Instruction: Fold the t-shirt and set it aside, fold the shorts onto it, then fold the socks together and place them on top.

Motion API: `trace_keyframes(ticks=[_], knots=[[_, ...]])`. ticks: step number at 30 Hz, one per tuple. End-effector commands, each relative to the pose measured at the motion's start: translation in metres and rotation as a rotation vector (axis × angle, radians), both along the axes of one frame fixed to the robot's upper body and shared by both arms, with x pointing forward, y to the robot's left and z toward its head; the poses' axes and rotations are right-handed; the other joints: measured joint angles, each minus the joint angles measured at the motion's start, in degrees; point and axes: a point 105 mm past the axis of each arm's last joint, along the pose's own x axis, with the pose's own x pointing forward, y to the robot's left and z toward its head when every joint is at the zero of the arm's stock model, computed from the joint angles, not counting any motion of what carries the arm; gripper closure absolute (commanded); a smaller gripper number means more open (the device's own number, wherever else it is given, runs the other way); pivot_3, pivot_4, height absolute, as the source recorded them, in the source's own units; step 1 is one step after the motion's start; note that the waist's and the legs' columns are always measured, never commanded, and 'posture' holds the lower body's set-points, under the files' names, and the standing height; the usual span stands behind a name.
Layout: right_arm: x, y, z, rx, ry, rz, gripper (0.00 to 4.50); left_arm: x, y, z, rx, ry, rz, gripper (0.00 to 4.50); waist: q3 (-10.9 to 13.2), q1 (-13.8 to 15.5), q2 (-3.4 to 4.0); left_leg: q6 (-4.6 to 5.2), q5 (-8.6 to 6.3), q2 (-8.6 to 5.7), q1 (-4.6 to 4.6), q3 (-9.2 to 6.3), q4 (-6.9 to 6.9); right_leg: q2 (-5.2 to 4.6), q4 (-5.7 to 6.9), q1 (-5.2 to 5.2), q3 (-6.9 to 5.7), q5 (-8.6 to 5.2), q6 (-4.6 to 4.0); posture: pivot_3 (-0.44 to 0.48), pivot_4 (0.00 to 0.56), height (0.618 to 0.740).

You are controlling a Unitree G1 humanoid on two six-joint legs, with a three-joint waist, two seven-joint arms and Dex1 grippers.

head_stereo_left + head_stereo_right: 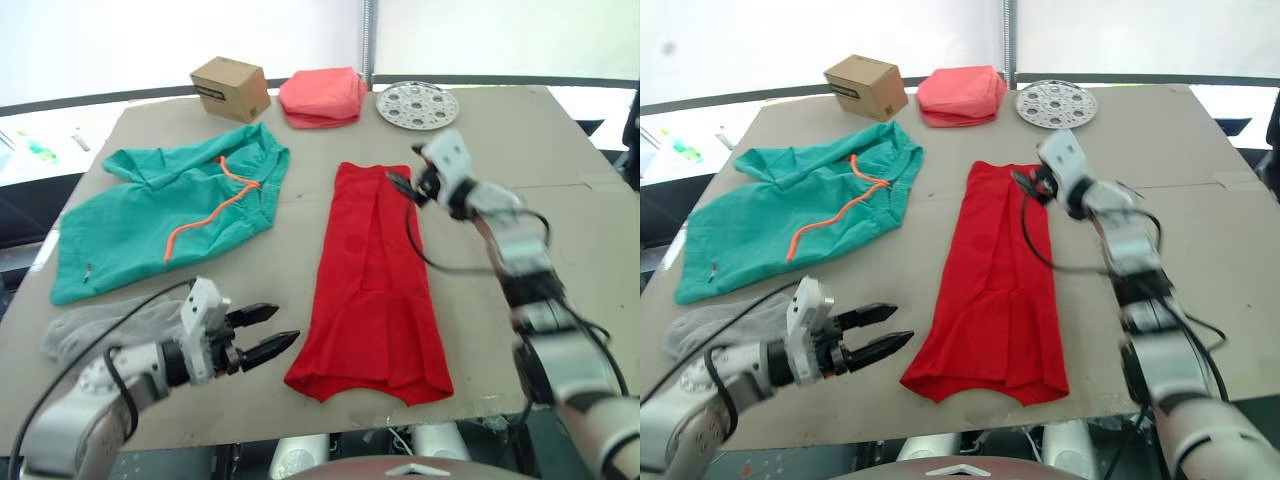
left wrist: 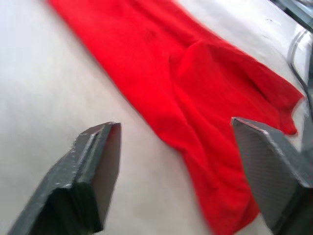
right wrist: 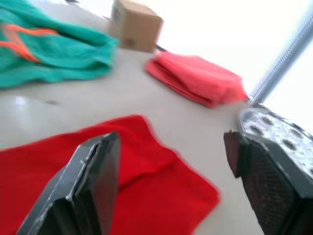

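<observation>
The red t-shirt (image 1: 372,285) lies in a long folded strip down the middle of the table. My left gripper (image 1: 272,328) is open, just off the strip's near left corner, with nothing in it. Over the strip's far right corner hangs my right gripper (image 1: 400,184), open as well; its wrist view has the shirt's far end (image 3: 146,191) under the fingers. The teal shorts (image 1: 175,210) with an orange cord are spread flat at the left. The grey socks (image 1: 105,325) lie crumpled at the near left, beside my left arm.
Along the far edge stand a cardboard box (image 1: 231,88), a folded salmon-pink cloth bundle (image 1: 322,97) and a round perforated metal disc (image 1: 417,104). Brown cardboard (image 1: 590,230) covers the table.
</observation>
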Motion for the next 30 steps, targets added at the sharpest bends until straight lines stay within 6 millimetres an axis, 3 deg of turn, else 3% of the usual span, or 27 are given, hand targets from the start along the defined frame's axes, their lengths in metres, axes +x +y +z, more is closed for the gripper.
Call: trace_keyframes(ticks=[1,3,5,6,11,16,24,30], knots=[[-0.062,-0.004,0.011,-0.150,-0.057,0.156,0.80,0.001,0.004,-0.004,0.091,-0.107,-0.185,0.81,0.0,0.2,0.07,0.04,-0.07,-0.04,0.01,0.07,0.00,-0.03,-0.05,0.00,0.02,-0.03,0.04,0.000,0.150,0.736],[-0.105,-0.029,-0.027,-0.351,-0.013,0.195,0.80,0.012,0.003,-0.013,0.182,-0.206,-0.315,0.81,0.0,0.6,-0.05,0.14,-0.20,-0.04,0.06,0.20,-0.02,-0.05,-0.22,0.01,0.07,-0.07,0.08,0.000,0.150,0.736],[-0.140,-0.052,-0.056,-0.574,-0.008,0.267,0.26,0.017,0.001,-0.022,0.266,-0.297,-0.465,0.77,-0.1,1.7,-0.13,0.25,-0.45,-0.04,0.05,0.07,-0.01,-0.05,-0.30,0.03,-0.14,-0.17,0.03,0.000,0.150,0.736],[-0.150,-0.059,-0.061,-0.626,-0.008,0.297,0.05,0.017,-0.001,-0.026,0.285,-0.322,-0.507,0.77,-0.1,1.8,-0.15,0.27,-0.47,-0.03,0.05,0.10,-0.01,-0.04,-0.32,0.02,-0.13,-0.19,0.00,0.000,0.150,0.736],[-0.181,-0.075,-0.081,-0.759,-0.082,0.376,0.05,0.018,-0.008,-0.034,0.320,-0.449,-0.628,0.77,0.0,0.3,-0.38,0.36,-0.51,0.17,0.21,0.39,0.20,-0.19,-0.33,0.02,-0.14,-0.17,0.02,0.000,0.150,0.736],[-0.195,-0.071,-0.097,-0.813,-0.217,0.424,0.05,0.008,-0.011,-0.048,0.365,-0.540,-0.729,0.77,-0.1,0.6,-0.47,0.34,-0.51,0.33,0.26,0.33,0.20,-0.21,-0.33,0.00,-0.39,-0.18,0.00,0.000,0.150,0.736],[-0.191,-0.048,-0.105,-0.802,-0.306,0.452,0.05,0.008,-0.026,-0.052,0.371,-0.659,-0.733,0.77,-0.3,0.6,-0.49,0.35,-0.51,0.31,0.31,0.25,0.17,-0.20,-0.31,0.05,-0.41,-0.16,0.00,0.000,0.150,0.736],[-0.188,-0.042,-0.102,-0.771,-0.315,0.461,0.05,0.014,0.010,-0.044,0.465,-0.633,-0.723,0.77,-0.4,0.5,-0.60,0.35,-0.52,0.37,0.42,0.23,0.21,-0.19,-0.20,0.07,-0.46,-0.18,-0.01,0.000,0.150,0.736]])
